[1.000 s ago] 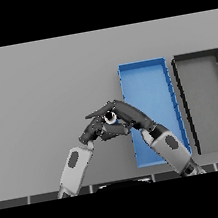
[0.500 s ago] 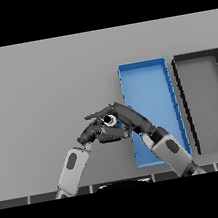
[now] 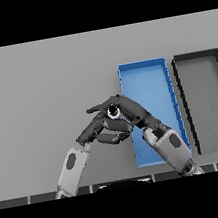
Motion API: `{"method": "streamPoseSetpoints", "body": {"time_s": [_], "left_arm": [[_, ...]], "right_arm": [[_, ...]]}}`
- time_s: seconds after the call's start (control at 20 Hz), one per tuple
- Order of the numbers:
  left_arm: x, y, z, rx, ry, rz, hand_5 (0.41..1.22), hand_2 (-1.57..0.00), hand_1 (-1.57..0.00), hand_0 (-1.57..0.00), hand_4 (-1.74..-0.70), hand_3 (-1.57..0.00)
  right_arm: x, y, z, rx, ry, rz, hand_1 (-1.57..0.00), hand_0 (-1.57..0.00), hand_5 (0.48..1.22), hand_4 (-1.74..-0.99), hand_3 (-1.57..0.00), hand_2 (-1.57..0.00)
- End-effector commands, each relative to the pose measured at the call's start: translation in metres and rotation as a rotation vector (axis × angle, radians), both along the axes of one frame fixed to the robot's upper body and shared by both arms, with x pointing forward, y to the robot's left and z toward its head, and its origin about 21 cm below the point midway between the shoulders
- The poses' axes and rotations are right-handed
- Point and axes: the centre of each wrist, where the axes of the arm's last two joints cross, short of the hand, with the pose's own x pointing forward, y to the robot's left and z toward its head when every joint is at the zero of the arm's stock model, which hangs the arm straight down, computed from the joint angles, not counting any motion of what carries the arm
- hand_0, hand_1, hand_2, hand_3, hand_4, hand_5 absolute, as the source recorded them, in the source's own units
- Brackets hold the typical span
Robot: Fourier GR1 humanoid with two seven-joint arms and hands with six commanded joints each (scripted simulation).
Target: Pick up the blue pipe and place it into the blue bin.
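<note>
The blue pipe [image 3: 113,111] stands on end with its ring-shaped end facing up, just left of the blue bin [image 3: 143,67], over the grey table. My right hand [image 3: 133,111] reaches in from the lower right, and its fingers curl over the pipe's far side. My left hand [image 3: 98,129] comes in from the lower left, and its fingers reach to the pipe's left side, with its thumb open and clear of the pipe. The two hands hide most of the pipe's body.
A black bin [image 3: 196,56] stands to the right of the blue bin, side by side with it. My right forearm [image 3: 169,147] lies over the blue bin. Open grey table [image 3: 37,93] stretches to the left and behind.
Both hands and the pipe have shifted slightly away from me and to the right, toward the blue bin. My left hand has opened, its thumb moving away from the pipe, while my right hand holds it.
</note>
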Motion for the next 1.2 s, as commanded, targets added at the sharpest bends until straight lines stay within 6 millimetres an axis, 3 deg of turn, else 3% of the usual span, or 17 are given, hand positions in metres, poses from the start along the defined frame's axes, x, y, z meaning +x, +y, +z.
{"method": "streamPoseSetpoints", "body": {"time_s": [0.0,0.3,0.45,0.6,0.85,1.0,1.15], "left_arm": [[0.001,-0.002,0.001,0.003,0.003,0.001,0.47,-0.01,-0.01,-0.02,-0.91,-0.01],[0.003,-0.002,0.0,0.016,0.021,0.001,0.437,0.0,0.0,0.0,-0.91,0.0],[0.0,-0.002,0.002,0.013,0.015,0.007,0.432,0.0,0.0,0.0,-0.9,0.0],[-0.002,0.002,0.0,0.024,0.01,0.007,0.425,0.0,0.0,0.0,-0.89,0.0],[-0.002,0.005,0.002,0.033,-0.011,0.006,0.412,0.0,0.0,0.0,-0.88,0.0],[0.002,0.004,0.004,0.048,-0.011,0.015,0.418,0.0,0.0,0.0,-0.87,0.0],[-0.003,0.005,-0.005,0.047,-0.011,0.005,0.42,0.0,0.0,0.0,-0.87,0.0]], "right_arm": [[-0.001,0.001,0.008,0.032,0.014,0.006,-1.57,-1.57,1.221,-1.741,-1.57,-1.57],[0.02,-0.023,0.083,0.135,-0.069,0.046,-1.57,-1.57,1.221,-1.741,-1.57,-1.57],[0.025,-0.049,0.113,0.178,-0.144,-0.131,-1.57,-1.57,1.221,-1.741,-1.57,-1.57],[0.045,-0.083,0.128,0.169,-0.128,-0.303,-1.57,-1.57,1.221,-1.741,-1.57,-1.57],[0.057,-0.136,0.109,0.131,-0.049,-0.496,-1.57,-1.57,1.221,-1.741,-1.57,-1.57],[0.051,-0.161,0.076,0.136,0.056,-0.58,-1.57,-1.57,1.221,-1.741,-1.57,-1.57],[0.038,-0.171,0.04,0.119,0.16,-0.634,-1.57,-1.57,1.221,-1.741,-1.57,-1.57]]}}
